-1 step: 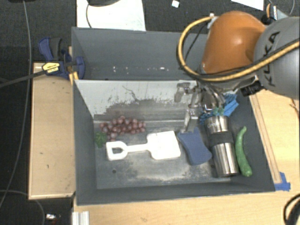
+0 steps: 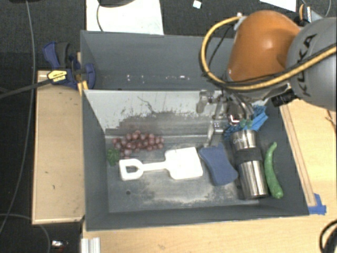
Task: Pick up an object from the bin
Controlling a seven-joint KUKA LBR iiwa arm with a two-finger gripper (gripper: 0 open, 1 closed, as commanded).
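A: We have the end effector [image 2: 216,126] low at the far right of the bin [image 2: 158,57], under the orange wrist cover [image 2: 263,44]. We cannot tell whether it stands wide or narrow. Nothing we can see is held in it.

B: Then what are we nearest to? We make out the blue sponge [image 2: 217,165] just on its near side and the steel flask [image 2: 250,172] just to its right. The flask's dark band runs around its middle.

A: That closeness is our worry. The two lie side by side, touching or almost so. If we come down between them, we may pinch the sponge's edge against the flask and lift neither cleanly.

B: And the flask is round and smooth, lying on its side. We judge it would roll or slip out of a grip, perhaps onto the green chilli [image 2: 273,171] along its right.

A: The bin's sloped far wall is close behind us too, and a descent there could scrape metal.

B: The white toy shovel [image 2: 164,167] lies just beside the sponge's left edge, maybe touching, so dragging the sponge may shove it. The purple grapes [image 2: 138,141] and the small green sprig [image 2: 112,156] sit well apart at the left, out of harm.
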